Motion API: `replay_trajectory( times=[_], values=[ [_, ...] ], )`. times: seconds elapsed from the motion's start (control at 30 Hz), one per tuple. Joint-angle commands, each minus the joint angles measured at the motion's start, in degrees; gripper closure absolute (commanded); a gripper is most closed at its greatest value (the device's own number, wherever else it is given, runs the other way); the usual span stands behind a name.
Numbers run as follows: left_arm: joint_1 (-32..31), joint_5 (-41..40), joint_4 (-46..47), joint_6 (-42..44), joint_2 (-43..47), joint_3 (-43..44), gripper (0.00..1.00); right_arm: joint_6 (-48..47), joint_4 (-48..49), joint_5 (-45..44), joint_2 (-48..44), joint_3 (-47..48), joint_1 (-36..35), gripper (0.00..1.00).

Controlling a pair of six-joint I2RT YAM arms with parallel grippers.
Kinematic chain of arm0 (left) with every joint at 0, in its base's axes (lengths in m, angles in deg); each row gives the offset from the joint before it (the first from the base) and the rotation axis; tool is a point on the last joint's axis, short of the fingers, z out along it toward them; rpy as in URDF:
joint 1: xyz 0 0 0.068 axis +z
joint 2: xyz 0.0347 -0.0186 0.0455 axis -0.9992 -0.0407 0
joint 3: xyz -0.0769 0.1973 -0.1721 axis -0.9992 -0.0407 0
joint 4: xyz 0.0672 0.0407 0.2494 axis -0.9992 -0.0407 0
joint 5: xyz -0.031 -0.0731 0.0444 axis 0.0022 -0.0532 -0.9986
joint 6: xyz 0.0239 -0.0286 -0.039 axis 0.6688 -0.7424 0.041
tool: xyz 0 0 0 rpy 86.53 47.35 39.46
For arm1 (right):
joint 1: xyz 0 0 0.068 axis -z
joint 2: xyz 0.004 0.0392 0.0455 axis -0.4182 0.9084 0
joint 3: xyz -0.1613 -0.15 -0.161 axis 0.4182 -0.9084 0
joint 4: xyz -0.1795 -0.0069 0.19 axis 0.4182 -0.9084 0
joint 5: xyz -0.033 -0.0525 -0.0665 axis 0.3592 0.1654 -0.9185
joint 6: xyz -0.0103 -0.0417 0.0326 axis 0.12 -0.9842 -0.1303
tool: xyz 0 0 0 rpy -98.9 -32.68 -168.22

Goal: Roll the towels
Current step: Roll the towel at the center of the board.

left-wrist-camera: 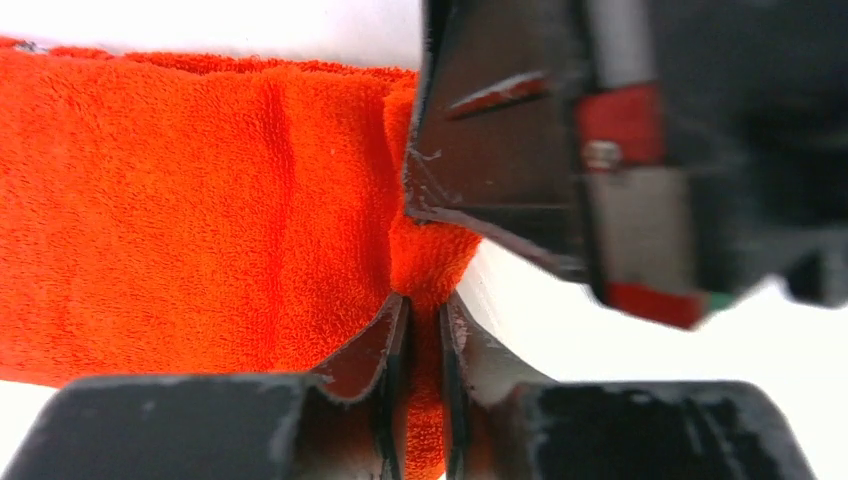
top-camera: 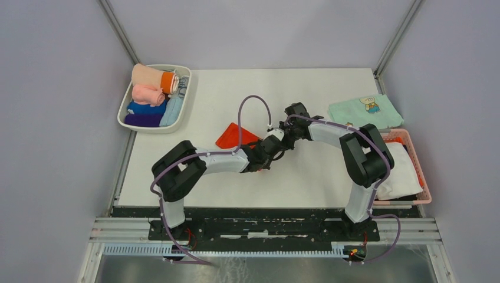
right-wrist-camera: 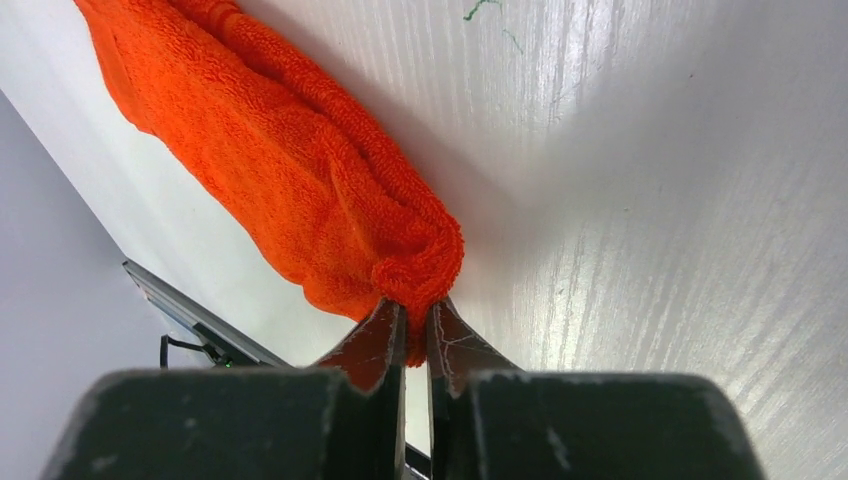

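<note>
Left hand (left-wrist-camera: 424, 322) pinches an edge of the orange towel (left-wrist-camera: 190, 200). Right hand (right-wrist-camera: 413, 322) clamps its bunched corner; the rest lies ahead on the table (right-wrist-camera: 650, 200).

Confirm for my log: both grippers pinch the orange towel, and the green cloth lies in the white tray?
No: the top view shows the green cloth by the pink basket. The left gripper and right gripper do pinch the orange towel.
</note>
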Motion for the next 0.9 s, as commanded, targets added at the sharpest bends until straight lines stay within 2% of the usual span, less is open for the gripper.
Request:
replay_trajectory(
  times=[0.0,0.1,0.2,0.6,0.87],
  values=[
    [1.57,7.02,-4.2,-5.07,2.72,-2.45,0.73,-0.42,2.12,0.46,-1.93,0.09,0.76,0.92],
    [0.22,3.2,-6.56,-4.1,5.15,-1.34,0.62,-0.26,2.07,0.5,-1.01,0.0,0.75,0.92],
    [-2.98,-2.0,-9.28,-3.33,6.39,0.99,0.58,0.01,2.07,0.5,-0.29,-0.1,0.75,0.93],
    [-12.94,-20.14,-11.94,3.77,1.62,9.78,0.56,0.43,-0.06,1.04,2.07,0.65,0.84,0.93],
    [-13.3,-21.39,-10.44,5.24,-2.05,10.55,0.56,0.97,-0.21,1.97,3.39,0.33,1.09,0.93]
  ],
)
